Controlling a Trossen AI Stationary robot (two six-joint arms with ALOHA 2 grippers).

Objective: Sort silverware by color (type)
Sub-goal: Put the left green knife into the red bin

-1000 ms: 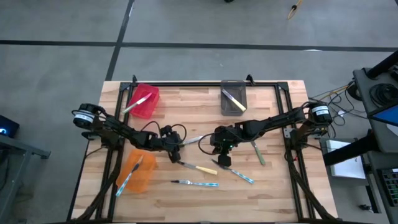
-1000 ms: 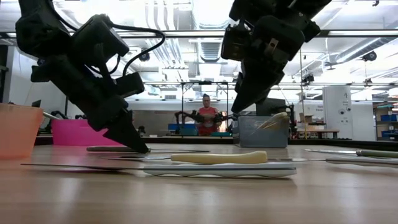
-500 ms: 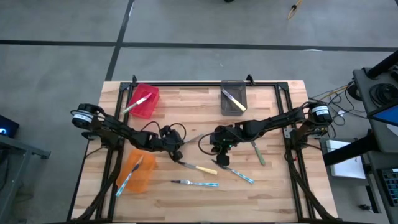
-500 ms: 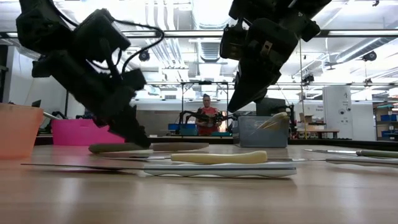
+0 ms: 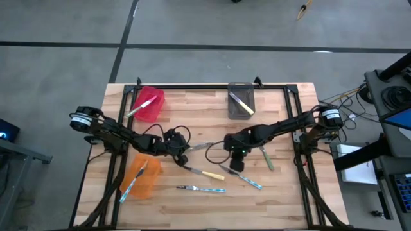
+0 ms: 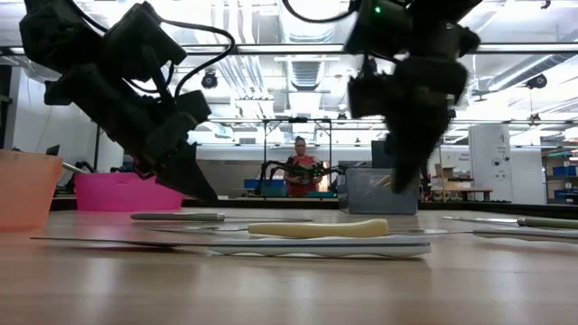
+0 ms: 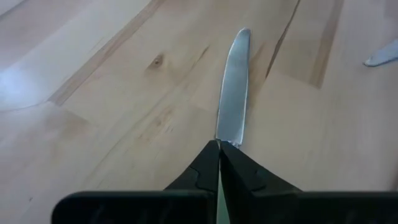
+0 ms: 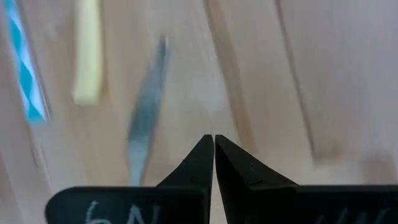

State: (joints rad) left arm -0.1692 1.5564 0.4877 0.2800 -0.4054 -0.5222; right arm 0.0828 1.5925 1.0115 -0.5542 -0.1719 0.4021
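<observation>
High view, left gripper [image 5: 184, 154] mid-tabletop [image 5: 282, 186], closed above a green-handled knife [image 5: 196, 147] low over the boards, right gripper [image 5: 235, 163] pressed together empty above loose silverware [image 5: 212, 174], bare wood toward the front edge, left wrist view alone shows the blade [image 7: 233, 90] jutting past the fingers.

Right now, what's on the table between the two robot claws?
A silver knife blade lies between the left gripper and the right gripper, seen in the high view.
</observation>
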